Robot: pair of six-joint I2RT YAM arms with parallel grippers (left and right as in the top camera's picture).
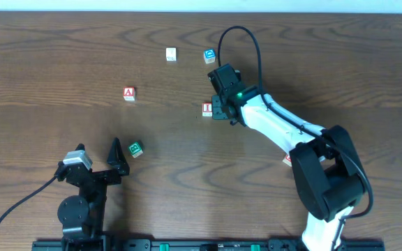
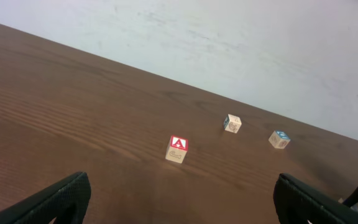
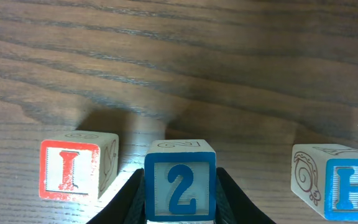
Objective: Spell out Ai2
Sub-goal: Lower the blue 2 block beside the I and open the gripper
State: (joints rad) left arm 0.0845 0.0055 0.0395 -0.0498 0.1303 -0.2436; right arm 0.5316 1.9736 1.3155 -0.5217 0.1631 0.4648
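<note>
My right gripper (image 1: 220, 108) (image 3: 180, 205) is shut on the blue "2" block (image 3: 180, 183), which is upright between its fingers. The arm hides that block in the overhead view. The red "I" block (image 1: 207, 109) (image 3: 73, 169) stands just left of the "2" with a small gap. The red "A" block (image 1: 129, 93) (image 2: 177, 149) sits alone farther left on the table. My left gripper (image 1: 118, 160) (image 2: 188, 208) is open and empty near the front left, well short of the "A".
A blue block (image 3: 340, 180) (image 1: 209, 56) (image 2: 279, 139) and a white block (image 1: 171, 54) (image 2: 232, 123) sit at the back. A green block (image 1: 135, 148) lies by my left gripper. A red-edged block (image 1: 287, 160) shows partly under the right arm.
</note>
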